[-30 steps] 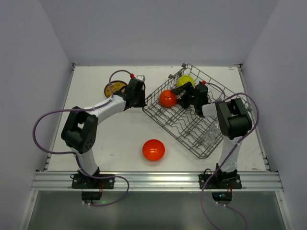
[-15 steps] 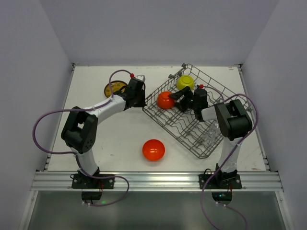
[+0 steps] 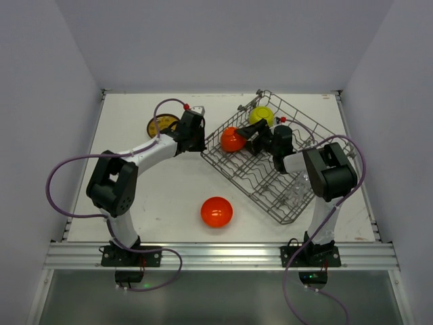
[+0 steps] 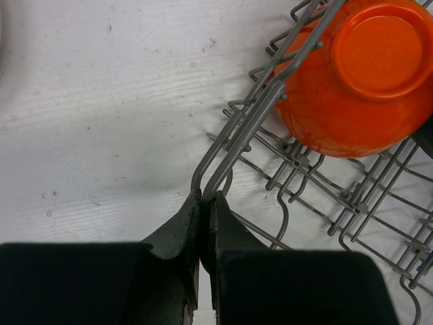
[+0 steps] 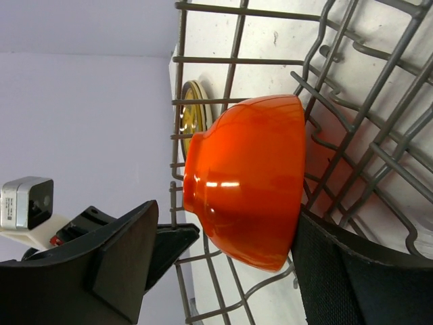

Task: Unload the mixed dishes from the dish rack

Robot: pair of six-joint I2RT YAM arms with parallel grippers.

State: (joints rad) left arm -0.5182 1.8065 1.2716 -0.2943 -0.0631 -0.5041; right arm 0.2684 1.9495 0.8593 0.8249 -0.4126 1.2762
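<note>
The grey wire dish rack (image 3: 270, 169) sits at an angle on the right of the table. An orange bowl (image 3: 232, 139) leans inside its left corner, base turned outward (image 4: 365, 74). My right gripper (image 3: 247, 141) is open and straddles this bowl (image 5: 247, 179). One pad (image 5: 338, 271) is against the bowl's rim; the other finger (image 5: 125, 261) stands apart from its base. My left gripper (image 4: 206, 198) is shut on the rack's rim wire at that corner (image 3: 202, 146). A yellow-green bowl (image 3: 261, 116) lies at the rack's far end. Clear glasses (image 3: 295, 191) stand at its near end.
A second orange bowl (image 3: 216, 211) rests upright on the table in front. A brown-and-yellow patterned plate (image 3: 162, 124) lies at the far left, behind my left arm. White walls close in the table on three sides.
My right gripper has slid left along the rack until its fingers stand either side of the orange bowl, which shifted slightly left. The left gripper has not moved.
</note>
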